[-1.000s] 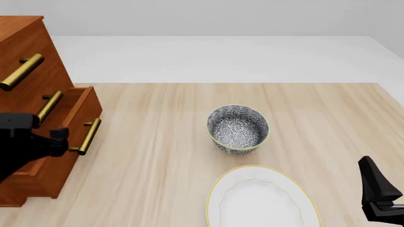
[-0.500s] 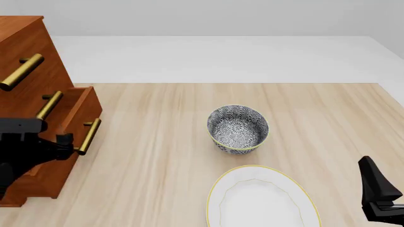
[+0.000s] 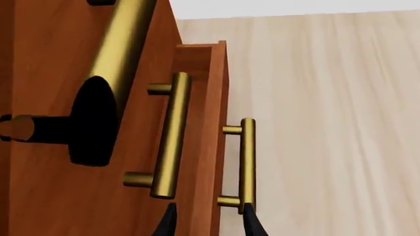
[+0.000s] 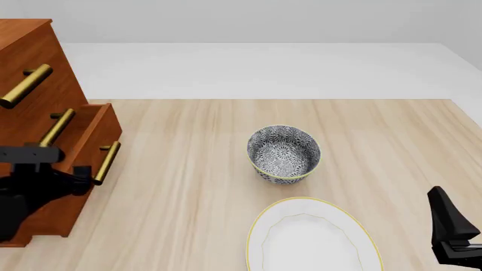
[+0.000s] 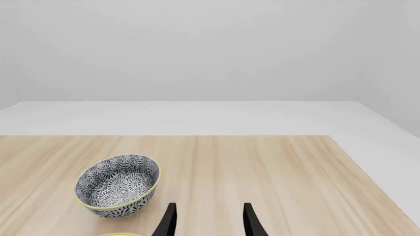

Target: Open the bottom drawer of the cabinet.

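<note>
1. We see our left claw (image 3: 206, 227) parted, one fingertip touching the brass handle (image 4: 107, 162).
2. The bottom drawer (image 4: 89, 148) stands pulled out of the cabinet (image 4: 31, 68), worktop's (image 4: 196, 169) left.
3. Our right claw (image 5: 206, 221) hangs parted, empty.

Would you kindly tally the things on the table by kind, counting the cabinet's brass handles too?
Cabinet: 1
Brass handles: 3, top, middle, bottom drawer's
Patterned bowl: 1
White plate: 1
Total: 6
</note>
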Motion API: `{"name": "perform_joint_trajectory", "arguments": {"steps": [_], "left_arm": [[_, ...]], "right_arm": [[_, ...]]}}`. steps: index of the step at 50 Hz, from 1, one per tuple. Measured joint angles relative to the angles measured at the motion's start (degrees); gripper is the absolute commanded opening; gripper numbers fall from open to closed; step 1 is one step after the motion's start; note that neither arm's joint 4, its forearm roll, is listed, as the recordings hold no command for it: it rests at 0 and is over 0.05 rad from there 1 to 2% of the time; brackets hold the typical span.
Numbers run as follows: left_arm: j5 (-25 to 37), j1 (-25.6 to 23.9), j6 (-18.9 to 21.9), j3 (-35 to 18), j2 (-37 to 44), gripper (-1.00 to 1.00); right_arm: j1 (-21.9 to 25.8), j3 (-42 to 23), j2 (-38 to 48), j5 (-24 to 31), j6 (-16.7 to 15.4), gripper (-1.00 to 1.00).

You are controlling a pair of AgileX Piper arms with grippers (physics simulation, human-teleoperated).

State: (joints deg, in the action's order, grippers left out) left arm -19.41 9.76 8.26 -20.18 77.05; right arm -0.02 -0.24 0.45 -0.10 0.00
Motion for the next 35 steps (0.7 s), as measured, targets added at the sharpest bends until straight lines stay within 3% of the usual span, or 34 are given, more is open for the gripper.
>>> {"name": "perform_joint_trajectory", "arguments": {"steps": [11, 35], "left_arm": [[-2.2, -0.4, -0.7, -0.2, 3.9, 1.0], [-0.8, -4.3, -8.9, -2.3, 5.4, 1.0]], "right_arm": [[0.0, 0.0, 0.0, 0.0, 0.0, 1.0], [0.0, 0.0, 0.0, 0.0, 0.0, 1.0]]}}
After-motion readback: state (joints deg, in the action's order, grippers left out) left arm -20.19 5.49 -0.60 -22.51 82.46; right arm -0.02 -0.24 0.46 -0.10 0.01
